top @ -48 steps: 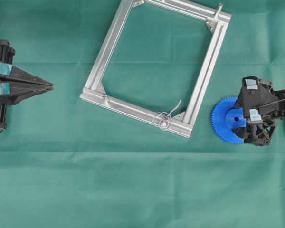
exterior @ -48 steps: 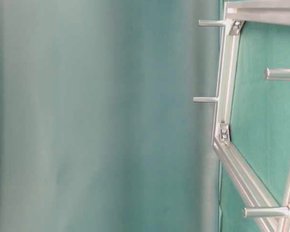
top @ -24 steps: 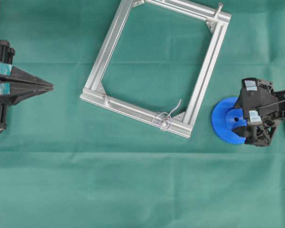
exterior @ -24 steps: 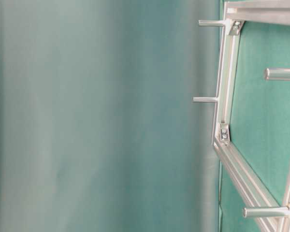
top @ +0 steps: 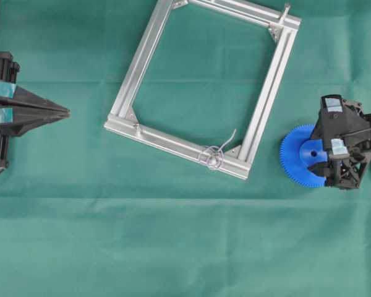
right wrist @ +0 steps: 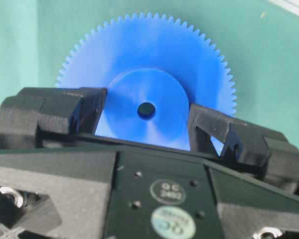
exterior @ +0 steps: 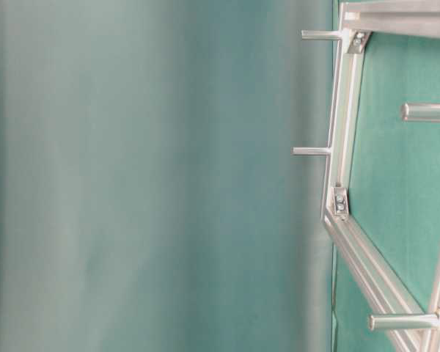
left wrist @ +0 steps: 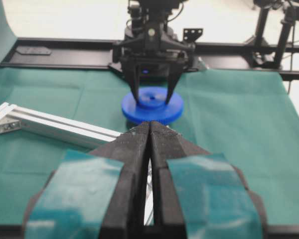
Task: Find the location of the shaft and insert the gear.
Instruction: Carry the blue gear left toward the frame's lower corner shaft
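Right claw [top: 329,156] sits at 3 o'clock of the overhead view, jaws partly closed with a finger [right wrist: 55,115] on each side of the gear's raised hub, pads touching it, so it grips the gear [top: 298,163] by the hub. Gear is blue, toothed, small centre hole visible in the right wrist view, lying over the green cloth [top: 173,247] just off the frame's 3 o'clock side; whether it rests on the cloth or is lifted, cannot tell. Left claw [top: 67,112] at 9 o'clock, well apart from everything, jaws pressed together, holding nothing. Shaft [top: 229,139] is a thin silvery pin with curly wire loops at its base, standing at the frame's 5 o'clock corner. Frame [top: 142,59] is aluminium bars, tilted on the cloth, with a plain peg [top: 285,12] at its 1 o'clock corner. Gear and shaft are apart, with the frame bar between them.
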You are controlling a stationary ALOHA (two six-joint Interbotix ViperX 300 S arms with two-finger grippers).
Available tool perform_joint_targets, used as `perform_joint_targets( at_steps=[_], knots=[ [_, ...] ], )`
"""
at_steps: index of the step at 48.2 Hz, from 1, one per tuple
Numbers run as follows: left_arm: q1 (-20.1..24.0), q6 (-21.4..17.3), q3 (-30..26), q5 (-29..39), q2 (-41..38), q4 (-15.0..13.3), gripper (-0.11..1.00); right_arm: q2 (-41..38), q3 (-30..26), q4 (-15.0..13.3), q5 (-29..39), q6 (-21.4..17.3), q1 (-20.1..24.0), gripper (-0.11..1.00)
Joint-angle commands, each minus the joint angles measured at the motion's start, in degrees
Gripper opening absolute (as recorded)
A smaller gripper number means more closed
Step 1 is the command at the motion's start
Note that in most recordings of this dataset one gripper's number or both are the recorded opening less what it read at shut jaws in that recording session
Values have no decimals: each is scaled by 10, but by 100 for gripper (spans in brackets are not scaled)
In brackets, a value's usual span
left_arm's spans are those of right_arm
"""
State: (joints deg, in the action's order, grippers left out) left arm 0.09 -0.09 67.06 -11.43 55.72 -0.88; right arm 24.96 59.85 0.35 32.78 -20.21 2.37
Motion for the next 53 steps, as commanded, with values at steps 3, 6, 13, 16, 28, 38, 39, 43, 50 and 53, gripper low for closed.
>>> perform_joint_targets(
  at_steps=[3, 6, 13, 16, 28, 38, 39, 43, 50, 53],
  knots=[
    [0, 1, -14, -2, -5, -1, 0, 25, -34, -7, 26, -1, -1, 69],
    [0, 1, -14, -2, -5, -1, 0, 28, -44, -10, 40, -1, -1, 69],
    [0, 2, -14, -2, -5, -1, 0, 31, -75, -18, 77, -1, -1, 69],
    [0, 2, -14, -2, -5, -1, 0, 31, -87, -24, 92, -1, -1, 69],
    [0, 3, -14, -1, -5, -2, 0, 30, -120, -31, 107, -2, -1, 69],
    [0, 4, -14, 4, -5, -2, 0, 11, -153, -29, 107, -6, -1, 69],
    [0, 4, -14, 4, -5, -2, 0, 7, -156, -30, 107, -8, -1, 69],
    [0, 4, -14, 5, -5, -2, 0, -12, -176, -30, 107, -12, -1, 69],
    [0, 4, -15, 5, -5, -2, 0, -52, -213, -31, 111, -12, -1, 69],
    [0, 4, -16, 5, -4, -3, 0, -69, -228, -31, 111, -12, -1, 69]
  ],
)
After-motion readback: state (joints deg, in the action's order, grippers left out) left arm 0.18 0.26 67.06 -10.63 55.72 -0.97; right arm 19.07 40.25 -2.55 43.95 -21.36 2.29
